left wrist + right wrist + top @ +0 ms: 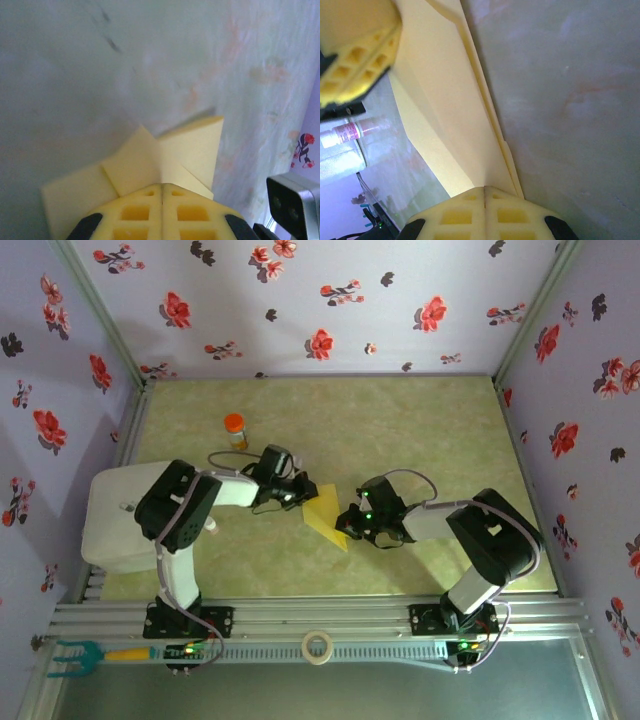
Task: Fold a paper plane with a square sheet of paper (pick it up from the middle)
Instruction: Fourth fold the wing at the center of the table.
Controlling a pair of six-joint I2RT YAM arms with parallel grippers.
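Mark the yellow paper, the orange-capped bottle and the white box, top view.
yellow paper [325,508]: top view, middle of the folded sheet.
bottle [234,424]: top view, its orange cap.
white box [112,525]: top view, its top face.

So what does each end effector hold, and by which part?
The folded yellow paper: left end effector pinches one edge, right end effector the opposite edge.

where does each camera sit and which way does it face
Top external: above and behind the arms, looking down at the table; both arms show, left gripper and right gripper pinching the yellow paper.
Left wrist: on the left arm, facing along its shut fingers to the paper and table.
Right wrist: on the right arm, facing along its shut fingers, up the paper toward the left gripper and a bottle.
Shared: all three show the paper.
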